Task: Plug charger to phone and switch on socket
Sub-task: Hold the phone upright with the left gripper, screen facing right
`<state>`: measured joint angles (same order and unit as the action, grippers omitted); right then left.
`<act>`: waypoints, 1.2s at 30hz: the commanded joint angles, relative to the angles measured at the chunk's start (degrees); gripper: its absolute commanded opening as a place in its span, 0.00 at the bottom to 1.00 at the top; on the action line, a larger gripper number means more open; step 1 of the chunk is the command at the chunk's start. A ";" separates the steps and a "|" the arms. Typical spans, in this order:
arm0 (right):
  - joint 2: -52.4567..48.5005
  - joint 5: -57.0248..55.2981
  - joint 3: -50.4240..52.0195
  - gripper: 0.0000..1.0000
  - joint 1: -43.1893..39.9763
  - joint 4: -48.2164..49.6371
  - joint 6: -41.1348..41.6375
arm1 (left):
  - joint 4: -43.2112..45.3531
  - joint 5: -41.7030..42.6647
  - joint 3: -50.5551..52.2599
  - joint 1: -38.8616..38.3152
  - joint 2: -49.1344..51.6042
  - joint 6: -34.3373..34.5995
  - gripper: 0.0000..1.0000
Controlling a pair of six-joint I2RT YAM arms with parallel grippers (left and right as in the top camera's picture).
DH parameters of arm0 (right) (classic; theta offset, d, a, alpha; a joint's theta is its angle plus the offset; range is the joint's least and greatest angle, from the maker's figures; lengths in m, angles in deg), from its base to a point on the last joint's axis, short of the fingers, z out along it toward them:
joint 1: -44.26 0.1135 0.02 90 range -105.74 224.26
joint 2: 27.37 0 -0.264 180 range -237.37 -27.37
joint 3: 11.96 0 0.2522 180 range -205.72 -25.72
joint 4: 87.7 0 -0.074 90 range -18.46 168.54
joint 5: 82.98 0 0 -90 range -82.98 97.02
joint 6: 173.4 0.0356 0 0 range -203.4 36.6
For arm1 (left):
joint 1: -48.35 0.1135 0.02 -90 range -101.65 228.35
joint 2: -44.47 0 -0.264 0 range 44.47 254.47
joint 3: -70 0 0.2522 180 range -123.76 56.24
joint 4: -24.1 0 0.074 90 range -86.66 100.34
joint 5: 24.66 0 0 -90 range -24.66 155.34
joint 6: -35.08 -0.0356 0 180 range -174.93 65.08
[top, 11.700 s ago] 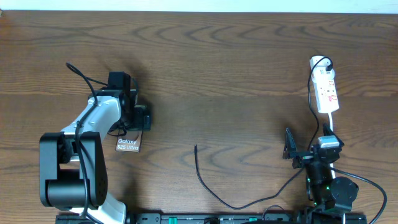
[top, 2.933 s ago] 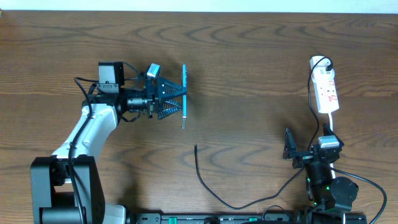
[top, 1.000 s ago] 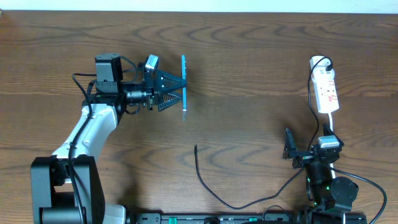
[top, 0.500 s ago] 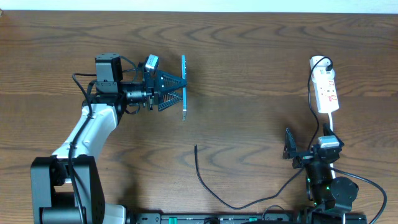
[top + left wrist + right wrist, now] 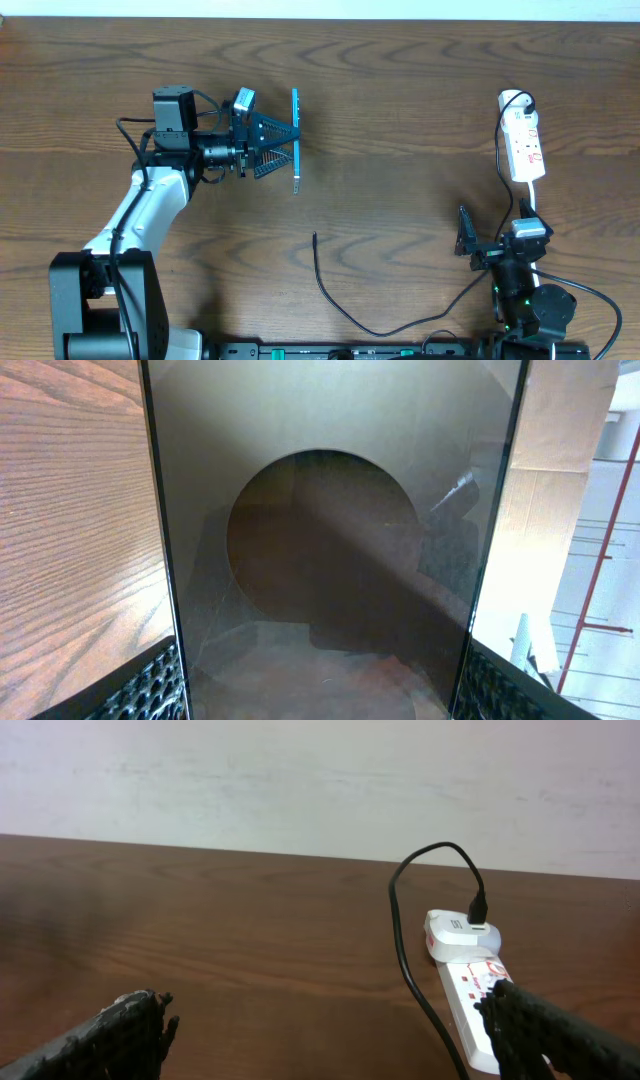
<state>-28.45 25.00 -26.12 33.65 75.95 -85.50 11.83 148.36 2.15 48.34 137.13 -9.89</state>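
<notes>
My left gripper (image 5: 283, 145) is shut on the phone (image 5: 296, 141) and holds it on edge above the table, left of centre. In the left wrist view the phone's dark glossy face (image 5: 330, 540) fills the frame between the fingers (image 5: 140, 690). The charger cable (image 5: 335, 297) lies on the table at the front centre, its plug tip (image 5: 315, 237) free and below the phone. The white socket strip (image 5: 523, 145) lies at the far right; it also shows in the right wrist view (image 5: 470, 985). My right gripper (image 5: 493, 240) is open and empty at the front right.
A black cable (image 5: 410, 970) runs from the round white plug (image 5: 513, 99) at the strip's far end down toward my right arm. The right arm's base (image 5: 530, 305) sits at the front edge. A pale wall (image 5: 320, 780) stands beyond the table.
Since the earliest frame my left gripper picked the phone off the table and carried it up and right. Over the last second nothing has visibly moved.
</notes>
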 commanded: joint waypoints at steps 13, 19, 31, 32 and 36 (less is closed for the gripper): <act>0.11 -0.48 0.09 0.99 0.59 -0.28 -0.50 | 6.93 -0.15 -0.31 0.15 -1.46 18.40 0.07; 0.09 -0.48 0.09 0.99 0.59 -0.28 -0.50 | 12.15 -1.51 -0.31 0.15 -1.46 31.93 0.07; 0.09 -0.48 0.09 0.99 0.59 -0.28 -0.50 | 13.05 -3.39 -0.31 0.17 -1.46 49.03 0.07; 0.09 -0.48 0.09 0.99 0.59 -0.28 -0.50 | 13.14 -3.41 -0.31 0.17 -1.46 49.16 0.07; 0.07 -0.48 0.09 0.99 0.59 -0.28 -0.50 | 13.22 -3.56 -0.31 0.17 -1.46 49.40 0.07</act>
<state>-28.45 25.00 -26.12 33.65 75.95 -85.50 24.36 144.01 2.22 48.34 137.13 37.10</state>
